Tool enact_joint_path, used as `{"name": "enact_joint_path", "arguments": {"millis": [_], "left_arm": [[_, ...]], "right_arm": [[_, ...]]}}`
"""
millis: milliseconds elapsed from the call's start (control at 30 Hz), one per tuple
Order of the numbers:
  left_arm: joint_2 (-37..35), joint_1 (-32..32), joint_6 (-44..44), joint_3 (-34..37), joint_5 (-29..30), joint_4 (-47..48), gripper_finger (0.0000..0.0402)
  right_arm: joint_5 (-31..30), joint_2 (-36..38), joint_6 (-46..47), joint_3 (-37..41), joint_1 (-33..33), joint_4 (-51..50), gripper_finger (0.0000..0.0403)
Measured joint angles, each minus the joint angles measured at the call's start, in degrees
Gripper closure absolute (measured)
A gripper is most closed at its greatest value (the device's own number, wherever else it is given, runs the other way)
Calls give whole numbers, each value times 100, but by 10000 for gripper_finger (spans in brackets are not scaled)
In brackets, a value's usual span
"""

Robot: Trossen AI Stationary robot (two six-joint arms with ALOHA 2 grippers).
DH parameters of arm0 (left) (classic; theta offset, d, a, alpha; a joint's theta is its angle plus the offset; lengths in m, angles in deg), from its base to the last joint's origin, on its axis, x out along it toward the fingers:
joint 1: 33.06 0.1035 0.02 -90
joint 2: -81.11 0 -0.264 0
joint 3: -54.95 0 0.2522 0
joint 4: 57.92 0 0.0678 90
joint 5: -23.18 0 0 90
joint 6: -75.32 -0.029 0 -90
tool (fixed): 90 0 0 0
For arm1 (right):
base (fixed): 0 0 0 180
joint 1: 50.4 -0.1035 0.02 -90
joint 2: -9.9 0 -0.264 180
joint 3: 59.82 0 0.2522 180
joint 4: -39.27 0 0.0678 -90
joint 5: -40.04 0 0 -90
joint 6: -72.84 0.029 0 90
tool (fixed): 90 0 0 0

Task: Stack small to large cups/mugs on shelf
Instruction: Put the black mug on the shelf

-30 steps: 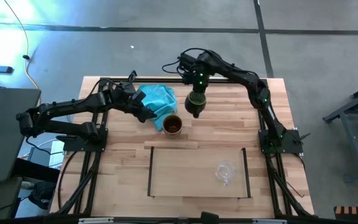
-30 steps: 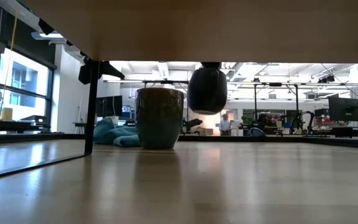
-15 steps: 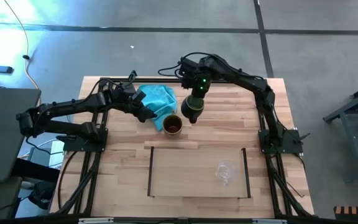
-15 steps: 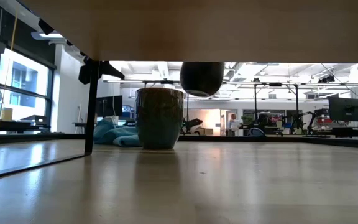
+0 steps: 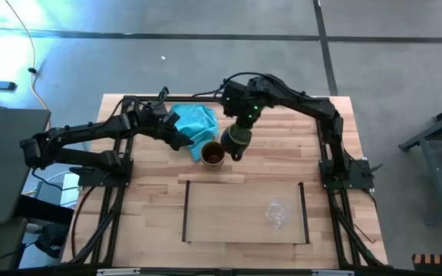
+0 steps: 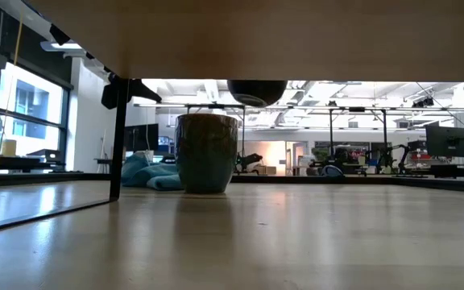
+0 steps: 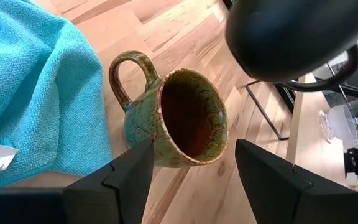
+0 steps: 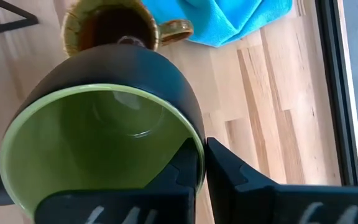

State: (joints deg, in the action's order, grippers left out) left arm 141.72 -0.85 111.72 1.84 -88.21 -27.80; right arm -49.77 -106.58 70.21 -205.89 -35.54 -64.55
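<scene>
high: right gripper (image 5: 239, 130) pinches rim of dark green-lined mug (image 5: 235, 139), aloft at centre beside glazed brown mug (image 5: 212, 154); left gripper (image 5: 181, 139) wide | low: brown mug (image 6: 206, 152) upright on table (image 6: 296, 234) | left wrist: speckled glaze, turquoise cloth (image 7: 30, 87) | right wrist: fingers (image 8: 229, 180) clamp mug wall

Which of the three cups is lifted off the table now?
The dark mug with the green inside, held by the right gripper; the brown mug and glass cup stand down.
</scene>
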Motion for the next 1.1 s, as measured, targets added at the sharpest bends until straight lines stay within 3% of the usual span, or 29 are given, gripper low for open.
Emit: {"name": "enact_joint_path", "arguments": {"millis": [1100], "left_arm": [[-1, 0, 210, 0, -48, -35, 186]], "right_arm": [[6, 693, 1163, -2, -1478, -3, 403]]}}
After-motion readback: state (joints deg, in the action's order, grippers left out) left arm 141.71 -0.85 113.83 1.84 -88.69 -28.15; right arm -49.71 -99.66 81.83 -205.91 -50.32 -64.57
